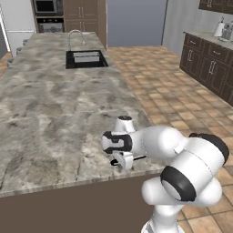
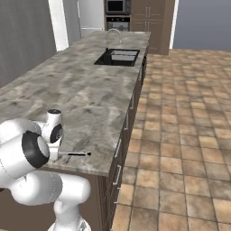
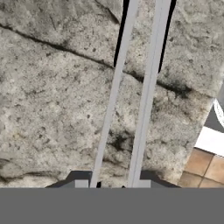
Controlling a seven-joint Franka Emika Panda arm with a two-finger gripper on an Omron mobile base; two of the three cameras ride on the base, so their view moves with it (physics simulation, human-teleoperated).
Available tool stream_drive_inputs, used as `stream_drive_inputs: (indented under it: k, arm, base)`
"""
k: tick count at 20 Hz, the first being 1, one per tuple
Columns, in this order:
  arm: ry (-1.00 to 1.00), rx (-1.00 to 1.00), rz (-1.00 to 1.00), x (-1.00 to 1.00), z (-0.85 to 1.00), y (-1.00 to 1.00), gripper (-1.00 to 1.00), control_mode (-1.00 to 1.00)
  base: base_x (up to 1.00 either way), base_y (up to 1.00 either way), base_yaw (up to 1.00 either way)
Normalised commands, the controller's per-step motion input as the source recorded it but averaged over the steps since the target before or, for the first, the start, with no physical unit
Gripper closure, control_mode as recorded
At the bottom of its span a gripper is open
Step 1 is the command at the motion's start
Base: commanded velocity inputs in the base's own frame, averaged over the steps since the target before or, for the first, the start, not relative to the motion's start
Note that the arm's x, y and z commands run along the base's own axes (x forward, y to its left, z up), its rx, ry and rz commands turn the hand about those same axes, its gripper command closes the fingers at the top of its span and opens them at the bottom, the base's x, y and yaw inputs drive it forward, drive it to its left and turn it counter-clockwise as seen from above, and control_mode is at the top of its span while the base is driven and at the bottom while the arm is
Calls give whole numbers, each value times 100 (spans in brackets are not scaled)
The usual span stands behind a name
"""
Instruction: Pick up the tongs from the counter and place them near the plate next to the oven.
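Observation:
The tongs (image 3: pixel 144 96) lie flat on the counter (image 1: pixel 54 100) near its front right corner, two slim silver arms side by side with black ends pointing away from the hand. My gripper (image 3: pixel 110 184) is down at counter level over them, its fingers (image 3: pixel 81 184) pressed against the outer sides of both arms, shut on the tongs. In the left base view the gripper (image 1: pixel 123 163) sits under the bent arm, with the tongs (image 1: pixel 139 157) poking out beside it. From the right base view the tongs (image 2: pixel 76 154) stick out toward the counter's edge. The plate is out of view.
A black sink (image 1: pixel 85 59) with an arched faucet (image 1: pixel 75 36) is set in the counter's far end. The oven (image 2: pixel 118 22) stands in the back wall beyond. Tiled floor (image 2: pixel 180 135) runs along the counter's right side, with dark cabinets (image 1: pixel 205 63) across it.

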Motion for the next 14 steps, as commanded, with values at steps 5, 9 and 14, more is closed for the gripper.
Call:
stream_drive_inputs:
  k: [5,9,14]
  arm:
    - [7,-1,22,-9,100,-42,100,-100]
    - [13,-6,29,-12,100,-22,100,-100]
    - [7,-7,51,-29,85,-24,100,-100]
  base:
    - [0,0,0]
    - [0,0,0]
    - [0,0,0]
